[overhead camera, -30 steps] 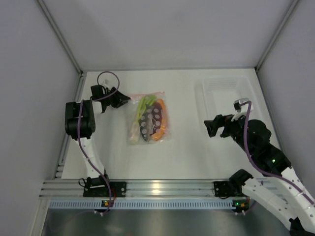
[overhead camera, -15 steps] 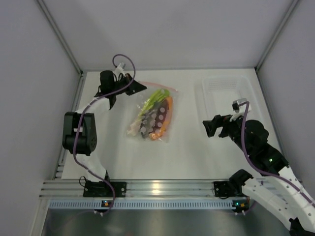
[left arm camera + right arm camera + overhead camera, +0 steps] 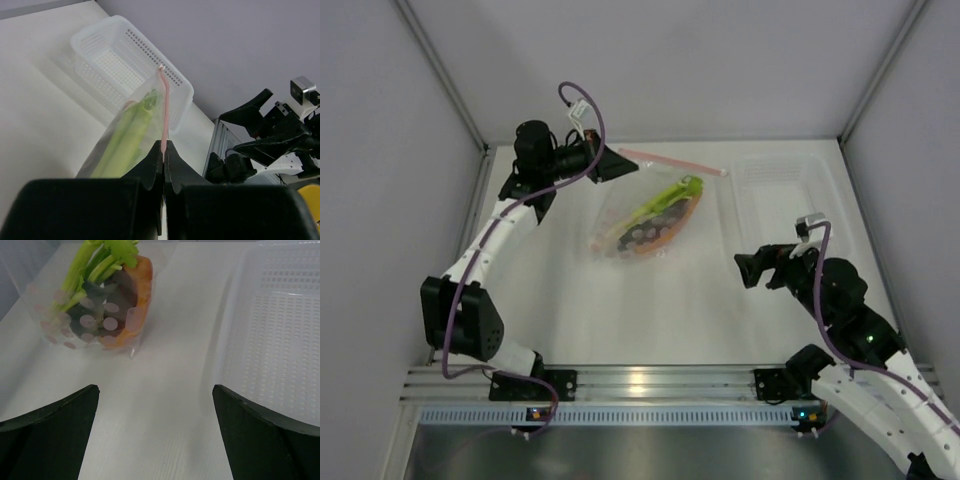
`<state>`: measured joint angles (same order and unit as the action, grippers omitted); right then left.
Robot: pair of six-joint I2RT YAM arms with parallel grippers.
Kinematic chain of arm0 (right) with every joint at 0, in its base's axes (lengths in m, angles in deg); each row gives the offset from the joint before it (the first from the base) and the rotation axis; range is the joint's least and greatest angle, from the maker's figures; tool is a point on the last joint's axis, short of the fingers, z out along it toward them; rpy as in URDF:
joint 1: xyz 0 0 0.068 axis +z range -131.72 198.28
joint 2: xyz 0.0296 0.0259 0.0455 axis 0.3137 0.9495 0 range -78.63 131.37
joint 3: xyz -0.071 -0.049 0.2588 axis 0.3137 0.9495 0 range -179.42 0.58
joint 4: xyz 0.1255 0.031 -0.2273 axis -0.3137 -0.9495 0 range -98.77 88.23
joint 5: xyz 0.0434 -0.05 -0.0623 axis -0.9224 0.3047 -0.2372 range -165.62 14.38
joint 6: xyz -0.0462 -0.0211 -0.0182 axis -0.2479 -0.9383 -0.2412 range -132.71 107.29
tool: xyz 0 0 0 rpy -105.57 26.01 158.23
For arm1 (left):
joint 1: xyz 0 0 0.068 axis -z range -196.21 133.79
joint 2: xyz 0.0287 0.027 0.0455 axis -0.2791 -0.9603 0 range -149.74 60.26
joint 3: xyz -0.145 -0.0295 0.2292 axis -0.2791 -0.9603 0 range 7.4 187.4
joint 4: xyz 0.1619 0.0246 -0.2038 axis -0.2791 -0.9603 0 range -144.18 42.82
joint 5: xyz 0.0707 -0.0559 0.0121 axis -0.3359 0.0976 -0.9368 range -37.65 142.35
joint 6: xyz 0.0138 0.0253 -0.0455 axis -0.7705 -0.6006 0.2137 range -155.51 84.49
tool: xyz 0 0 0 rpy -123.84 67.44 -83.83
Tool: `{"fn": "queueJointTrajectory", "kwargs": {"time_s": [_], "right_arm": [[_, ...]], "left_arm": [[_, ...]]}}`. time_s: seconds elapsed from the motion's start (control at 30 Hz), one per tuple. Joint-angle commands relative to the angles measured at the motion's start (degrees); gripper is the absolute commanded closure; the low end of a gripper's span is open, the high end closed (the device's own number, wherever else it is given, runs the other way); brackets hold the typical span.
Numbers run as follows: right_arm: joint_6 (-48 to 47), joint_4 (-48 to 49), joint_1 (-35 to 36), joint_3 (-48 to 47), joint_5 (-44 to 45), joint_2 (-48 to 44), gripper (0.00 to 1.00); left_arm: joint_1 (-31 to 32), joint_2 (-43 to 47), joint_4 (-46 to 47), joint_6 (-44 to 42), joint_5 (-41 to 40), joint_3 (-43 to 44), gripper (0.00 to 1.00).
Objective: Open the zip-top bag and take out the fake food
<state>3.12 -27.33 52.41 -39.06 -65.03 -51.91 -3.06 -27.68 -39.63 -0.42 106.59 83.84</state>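
The clear zip-top bag hangs lifted at the back centre of the table, its pink zip strip stretched out to the right. My left gripper is shut on the left end of the zip strip. Inside the bag lie a green leek-like stalk and an orange and dark red slice. In the right wrist view the bag shows the green stalk and the orange slice. My right gripper is open and empty, right of the bag and pointing at it.
A rigid clear perforated tray stands at the back right, also in the left wrist view and the right wrist view. Grey walls close in the table on three sides. An aluminium rail runs along the near edge.
My left gripper has risen and moved right and back with the zip strip, lifting the bag and swinging it to the right. My right gripper has drifted slightly nearer and stays open.
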Motion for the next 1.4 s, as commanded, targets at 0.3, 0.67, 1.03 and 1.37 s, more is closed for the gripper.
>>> {"fn": "queueJointTrajectory", "kwargs": {"time_s": [0.3,0.67,1.03,1.37], "right_arm": [[-2.56,12.72,0.68,2.81,-12.88,-7.73,0.02],[-2.74,22.83,0.68,5.98,-16.74,-13.54,0.03],[-4.93,33.55,0.67,3.78,-21.47,-4.15,0.02],[-0.3,49.44,-6.6,3.5,-41.9,3.95,0.1]], "left_arm": [[2.94,11.82,-0.17,0.59,6.58,7.31,1.0],[8.02,17.36,-0.34,2.79,7.82,9.95,1.0],[14.54,20.44,-0.26,5.51,2.72,9.95,1.0],[15.33,21.49,-0.26,4.55,2.98,9.69,1.0]]}}
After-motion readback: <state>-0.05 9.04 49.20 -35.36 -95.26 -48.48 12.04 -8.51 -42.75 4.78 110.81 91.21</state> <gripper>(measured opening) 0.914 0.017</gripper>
